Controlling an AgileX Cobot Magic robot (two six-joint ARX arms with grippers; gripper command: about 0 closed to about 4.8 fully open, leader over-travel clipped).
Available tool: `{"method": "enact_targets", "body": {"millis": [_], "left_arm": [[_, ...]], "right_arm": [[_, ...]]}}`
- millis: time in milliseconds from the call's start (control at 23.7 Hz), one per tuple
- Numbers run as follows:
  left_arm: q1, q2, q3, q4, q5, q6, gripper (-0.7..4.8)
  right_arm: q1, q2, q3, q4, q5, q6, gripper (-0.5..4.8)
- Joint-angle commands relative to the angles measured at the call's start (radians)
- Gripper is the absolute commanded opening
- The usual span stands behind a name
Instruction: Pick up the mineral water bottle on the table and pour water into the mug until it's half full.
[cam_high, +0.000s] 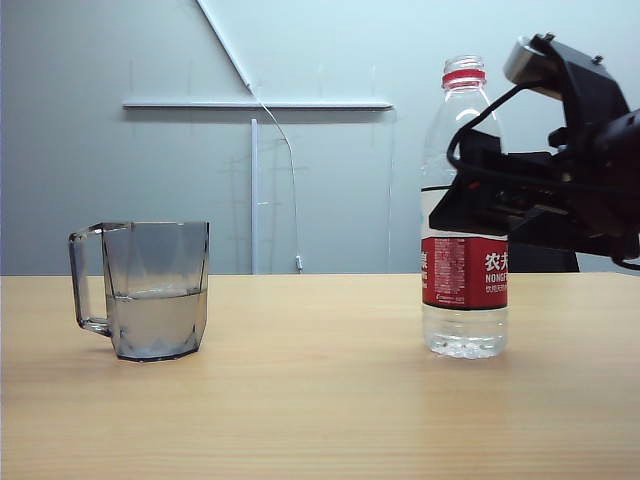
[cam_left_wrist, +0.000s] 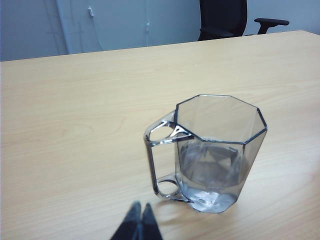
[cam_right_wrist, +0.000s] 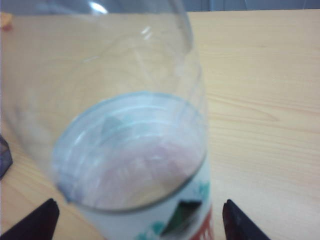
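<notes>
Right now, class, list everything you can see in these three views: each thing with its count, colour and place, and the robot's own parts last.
mineral water bottle: one, clear with red neck ring and red-and-white label, upright on the right of the table, no cap visible.
mug: one, smoky-grey transparent, on the left, handle pointing away from the bottle.
water: clear, filling the mug to about half; a little also in the bottle's base.
table: one, pale wood-grain, under everything.
office chair: one, black, behind the table.
left gripper: one, black, fingers together, near the mug's handle.
right gripper: one, black, fingers spread on either side of the bottle, not touching it.
</notes>
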Motion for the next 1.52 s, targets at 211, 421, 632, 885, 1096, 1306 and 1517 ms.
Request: {"method": "enact_targets", "body": {"millis": [211,421,632,885,1096,1306,1517], "left_arm": [[0.064,0.002,0.002,0.009,0.003,-0.003,-0.02],[0.162,0.002,0.002,0.009,0.003,-0.003,-0.02],[0.305,0.002,0.002,0.009,0.003,-0.003,-0.02],[0.393,0.002,0.002,0.009,0.003,-0.003,-0.02],[0.394,0.002,0.002,0.009,0.003,-0.003,-0.02],[0.393,0.002,0.002,0.009,0.003,-0.003,-0.02],[0.393,0.002,0.002,0.009,0.003,-0.003,-0.02]], "right_arm": [[0.001,-0.097,-0.066,0.000,-0.005,0.048,4.79],[0.002,-0.212,-0.115,-0.054,-0.029,0.116,4.79],[0.002,-0.354,-0.118,-0.199,-0.113,0.134,4.79],[0.002,-0.500,-0.118,-0.347,-0.114,0.136,4.19],[0.002,-0.632,-0.118,-0.502,-0.111,0.136,3.26],[0.002,-0.795,-0.118,-0.620,-0.105,0.135,-0.06],[0.000,-0.887,-0.118,-0.625,-0.099,0.122,-0.06]]}}
